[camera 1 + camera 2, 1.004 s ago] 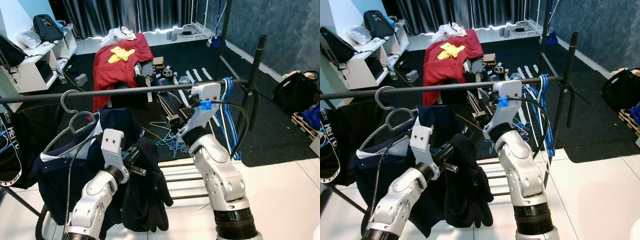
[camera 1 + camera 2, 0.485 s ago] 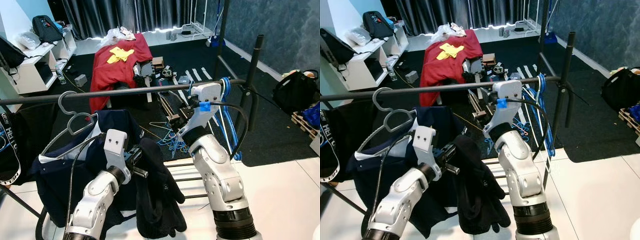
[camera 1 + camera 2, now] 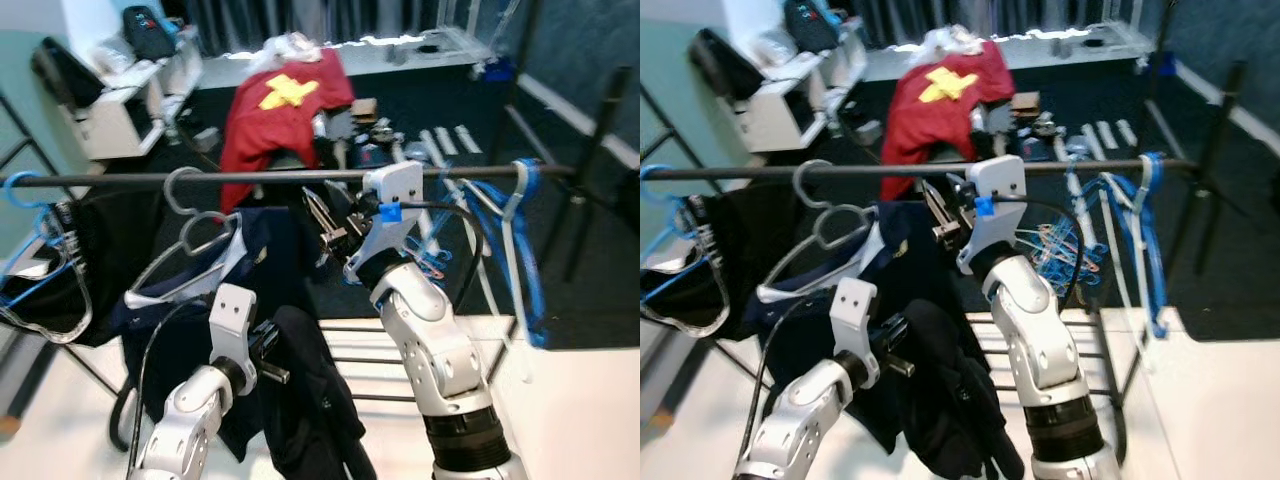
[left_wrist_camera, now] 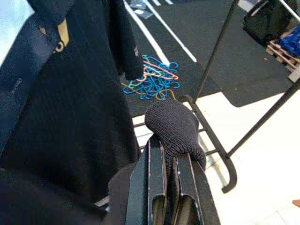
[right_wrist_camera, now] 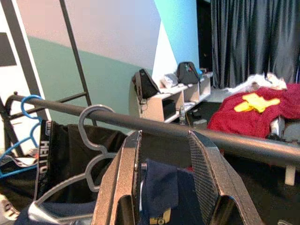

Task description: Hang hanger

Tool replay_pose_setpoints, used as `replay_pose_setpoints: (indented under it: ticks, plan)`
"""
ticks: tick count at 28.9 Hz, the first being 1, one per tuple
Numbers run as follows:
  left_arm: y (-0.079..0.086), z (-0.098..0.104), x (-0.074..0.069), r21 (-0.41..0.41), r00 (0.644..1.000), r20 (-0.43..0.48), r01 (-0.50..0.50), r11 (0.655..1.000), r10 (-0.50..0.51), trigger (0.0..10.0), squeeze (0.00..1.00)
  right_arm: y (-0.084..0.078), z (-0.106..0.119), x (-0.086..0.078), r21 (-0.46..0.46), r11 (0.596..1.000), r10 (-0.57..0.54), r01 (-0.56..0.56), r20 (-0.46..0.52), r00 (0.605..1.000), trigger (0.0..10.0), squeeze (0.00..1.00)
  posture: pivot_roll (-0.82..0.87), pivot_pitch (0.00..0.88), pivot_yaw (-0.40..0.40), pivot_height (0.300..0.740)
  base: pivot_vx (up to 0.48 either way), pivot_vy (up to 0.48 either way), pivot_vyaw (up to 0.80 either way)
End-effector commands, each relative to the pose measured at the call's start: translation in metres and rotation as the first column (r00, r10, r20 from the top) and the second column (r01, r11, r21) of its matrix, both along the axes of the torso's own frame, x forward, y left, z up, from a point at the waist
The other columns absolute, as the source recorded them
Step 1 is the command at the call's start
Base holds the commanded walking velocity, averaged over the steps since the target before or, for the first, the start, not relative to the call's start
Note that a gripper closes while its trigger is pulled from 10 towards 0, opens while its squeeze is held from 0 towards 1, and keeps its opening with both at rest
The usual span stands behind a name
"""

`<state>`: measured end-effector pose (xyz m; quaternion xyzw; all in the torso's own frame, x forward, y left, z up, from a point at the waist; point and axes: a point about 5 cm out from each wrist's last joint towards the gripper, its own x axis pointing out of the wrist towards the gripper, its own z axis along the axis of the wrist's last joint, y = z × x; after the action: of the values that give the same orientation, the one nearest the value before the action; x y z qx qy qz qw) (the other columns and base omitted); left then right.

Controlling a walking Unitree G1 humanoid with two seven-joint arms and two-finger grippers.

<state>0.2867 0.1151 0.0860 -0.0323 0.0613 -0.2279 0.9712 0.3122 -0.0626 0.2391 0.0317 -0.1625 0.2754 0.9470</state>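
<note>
We see a dark rail (image 3: 300, 178) running level across the scene, held by a black post (image 3: 596, 140) at our right. A grey hanger (image 3: 190, 235) hooks over the rail and carries a navy shirt (image 3: 200, 330). Further left, a blue hanger (image 3: 20, 215) holds a black garment (image 3: 95, 265). Blue hangers (image 3: 520, 250) dangle near the right end. Below, a dark carpet (image 3: 600, 290) meets white floor (image 3: 580, 410). A heap of coloured hangers (image 4: 152, 77) lies on the carpet, beside the rack's base bars (image 3: 375, 360).
</note>
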Motion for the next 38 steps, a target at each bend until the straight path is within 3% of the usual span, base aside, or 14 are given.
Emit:
replay_pose_setpoints:
  ticks: [1, 38]
  plan:
    - [0.004, 0.003, 0.003, 0.017, 1.0, 0.029, -0.002, 1.0, 0.001, 10.0, 0.0, 0.012, 0.006, -0.003, -0.015, 0.999, 0.043, -0.042, 0.037, 0.998, 10.0, 0.0, -0.03, 0.039, 0.091, 0.74, 0.0, 0.0, 0.8]
    - [0.016, -0.008, -0.009, 0.045, 1.0, 0.007, -0.026, 0.999, 0.025, 10.0, 0.0, 0.025, 0.005, -0.003, -0.028, 0.994, 0.107, -0.105, 0.045, 0.993, 10.0, 0.0, 0.02, 0.035, 0.058, 0.74, 0.0, 0.0, 0.8]
